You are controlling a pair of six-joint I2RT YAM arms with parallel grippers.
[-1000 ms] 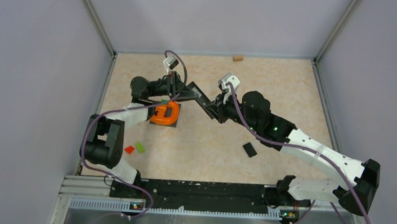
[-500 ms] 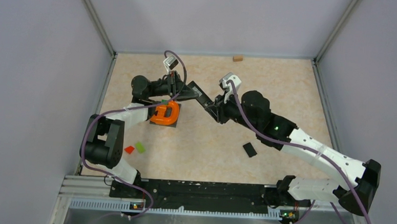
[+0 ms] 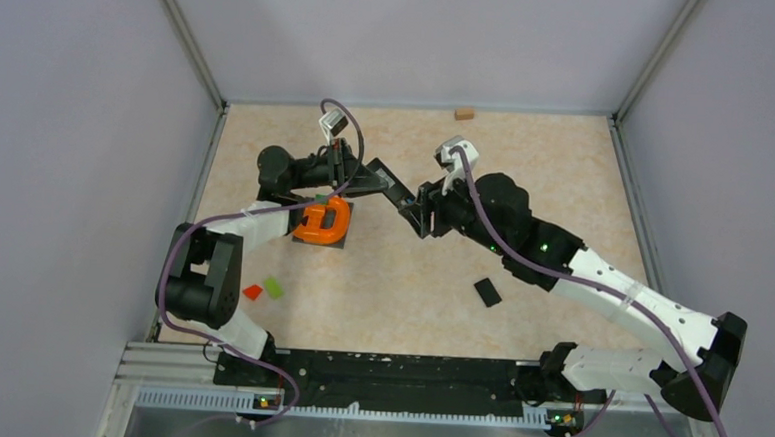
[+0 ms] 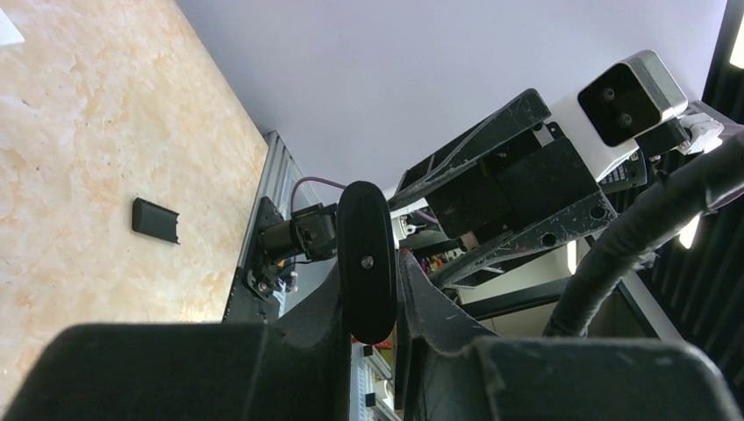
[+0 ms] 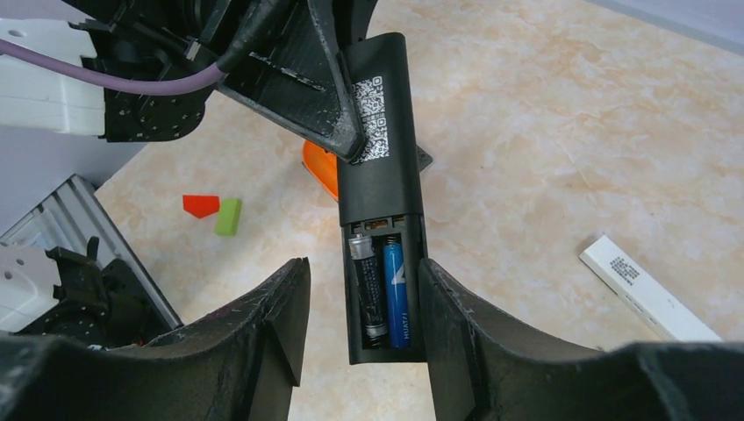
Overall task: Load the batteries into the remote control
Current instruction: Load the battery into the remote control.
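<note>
**Item: remote (image 5: 377,184), compartment end open.** Held off the worktop (image 3: 566,168), mid-field between the two arms, compartment facing the right wrist camera.

**Contents:** dark battery (image 5: 368,289) and blue battery (image 5: 397,294) lay side by side in the bay. The dark one's top met the spring. Whether either sat fully flat could not be told.

**Left fingers (image 5: 325,110):** pinched on the remote's far half, near the printed code label.

**Right fingers (image 5: 272,333):** spread, one each side of the compartment end, with a gap showing on one side only and nothing held.

**Loose part:** small dark flat piece (image 3: 487,292), probably the compartment cover, lay on the worktop well apart from the remote, nearer the right arm.

**Step, as judged:** cells placed, cover not yet on.

**Handling notes:**
- The left pinch should hold steady with the bay kept upward, so that neither cell rolls out.
- The right fingers should back off straight along the remote's length, staying spread, so that neither tip catches a cell.
- If a cell rides high, press it down lightly before fetching the cover.
- The cover should be gripped by its edges.
</note>
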